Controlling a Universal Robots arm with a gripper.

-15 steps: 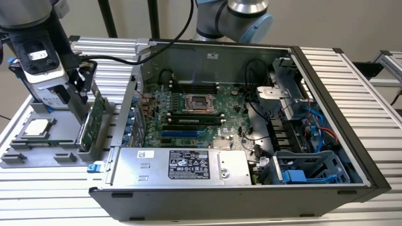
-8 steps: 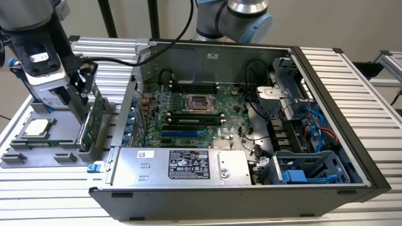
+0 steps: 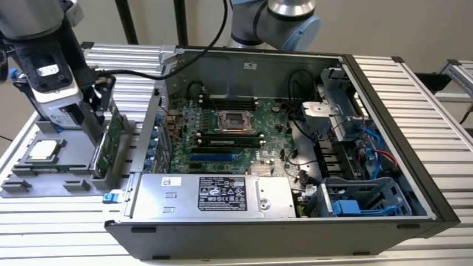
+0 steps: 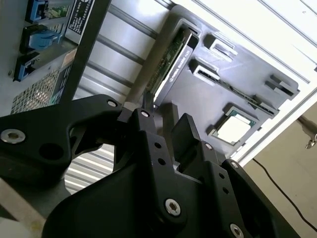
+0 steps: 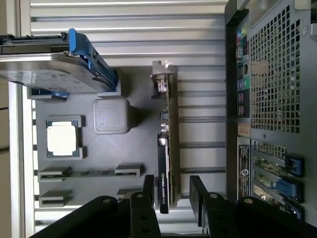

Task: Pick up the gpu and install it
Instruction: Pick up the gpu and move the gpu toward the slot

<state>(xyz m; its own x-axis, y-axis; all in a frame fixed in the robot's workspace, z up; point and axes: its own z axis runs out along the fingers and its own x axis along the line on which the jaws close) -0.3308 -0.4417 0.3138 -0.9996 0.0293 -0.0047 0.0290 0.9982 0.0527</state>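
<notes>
The gpu (image 3: 106,145) stands on edge in a slot of the grey holder tray (image 3: 44,185), on the exterior view's left of the open computer case (image 3: 384,111). It is a thin green card with a black cooler on one face (image 5: 168,134) and a silver bracket at one end. My gripper (image 3: 98,123) is lowered over the middle of the card's length. It is open, with one black finger on each side of the gpu (image 4: 173,59) and a visible gap in both wrist views. Midway between the fingertips (image 5: 173,180) lies the card's top edge.
A square silver CPU chip (image 5: 62,139) and a hard drive with blue rails (image 5: 49,72) share the tray. Inside the case lie the motherboard (image 3: 229,138) with blue slots (image 3: 214,157) and the power supply (image 3: 214,195). The case wall rises close beside the gpu.
</notes>
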